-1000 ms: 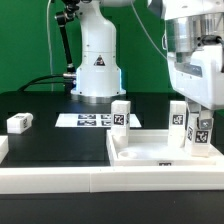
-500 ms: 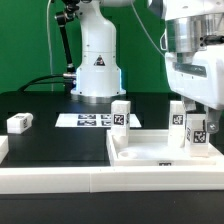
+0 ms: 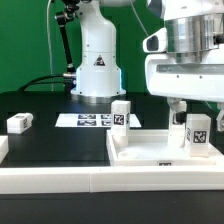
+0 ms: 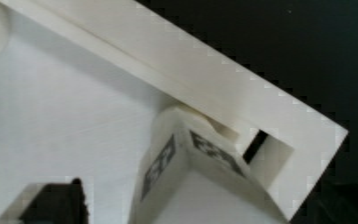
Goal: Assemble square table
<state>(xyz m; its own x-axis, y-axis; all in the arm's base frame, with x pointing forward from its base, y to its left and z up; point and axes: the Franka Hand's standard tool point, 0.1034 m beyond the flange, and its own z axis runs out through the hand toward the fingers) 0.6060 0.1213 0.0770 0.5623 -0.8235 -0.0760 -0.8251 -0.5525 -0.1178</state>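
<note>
One square top (image 3: 140, 160) of white plastic lies flat on the black table (image 3: 50, 140), directly below the fingers. Its raised rim runs around a shallow inner floor. Four white legs show in the exterior view, each a small block with a black-and-white tag.

The nearest leg (image 3: 200, 132) stands upright on the top, right under the gap between the fingers and clear of both of them. A second leg (image 3: 178, 120) stands just behind one finger and is partly hidden by it, so how it sits cannot be told. A third leg (image 3: 120, 113) stands upright at the top's far corner, well away from the fingers toward the exterior view's left. The fourth leg (image 3: 18, 123) lies loose on the table, off the top and farthest from the fingers on that same side.

One gripper (image 3: 196, 106) hangs above the nearest leg with its two fingers spread wide and nothing held between them. In the wrist view the same leg (image 4: 202, 150) rises from the white top (image 4: 69, 120) beside a notch in the rim, and one dark fingertip (image 4: 51, 200) stands apart from it.

One marker board (image 3: 90, 120) lies flat on the table, beyond the third leg as seen from the fingers. One white rail (image 3: 60, 182) edges the table in front of the top.
</note>
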